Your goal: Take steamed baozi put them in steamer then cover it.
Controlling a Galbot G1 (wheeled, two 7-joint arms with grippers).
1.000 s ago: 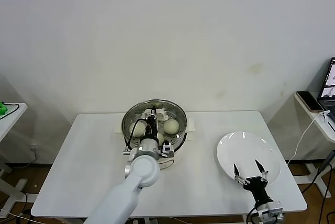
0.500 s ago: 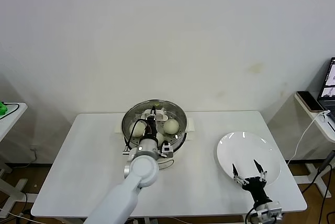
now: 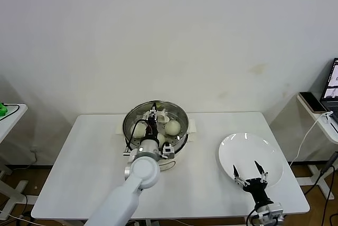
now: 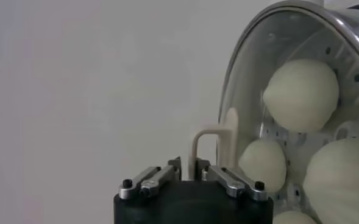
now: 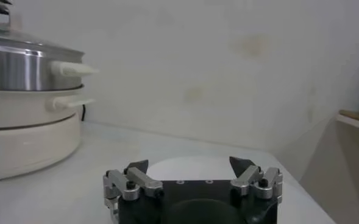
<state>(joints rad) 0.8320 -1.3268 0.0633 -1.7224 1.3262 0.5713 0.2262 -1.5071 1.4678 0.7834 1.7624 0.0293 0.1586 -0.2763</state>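
Note:
The steamer [image 3: 182, 117] stands at the table's back middle on its white cooker base [image 5: 27, 140]. A round glass lid [image 4: 252, 73] lies over it, and steamed baozi [image 4: 301, 94] [image 4: 263, 164] [image 3: 172, 126] show through the glass. My left gripper [image 3: 153, 115] hangs over the lid's middle. Its jaws stand slightly apart around the cream lid handle [image 4: 213, 137], with a thin gap beside the handle post. My right gripper [image 3: 246, 169] hovers open and empty over the white plate [image 3: 253, 149] at the right.
The plate [image 5: 167, 165] holds nothing. The steamer's side handles [image 5: 75, 69] stick out toward the right arm. Small side tables stand past both table ends, with a laptop [image 3: 331, 86] at the far right. A white wall rises behind.
The left jaws have parted a little from the lid handle they were shut on. The lid rests on the steamer. The right arm has barely shifted.

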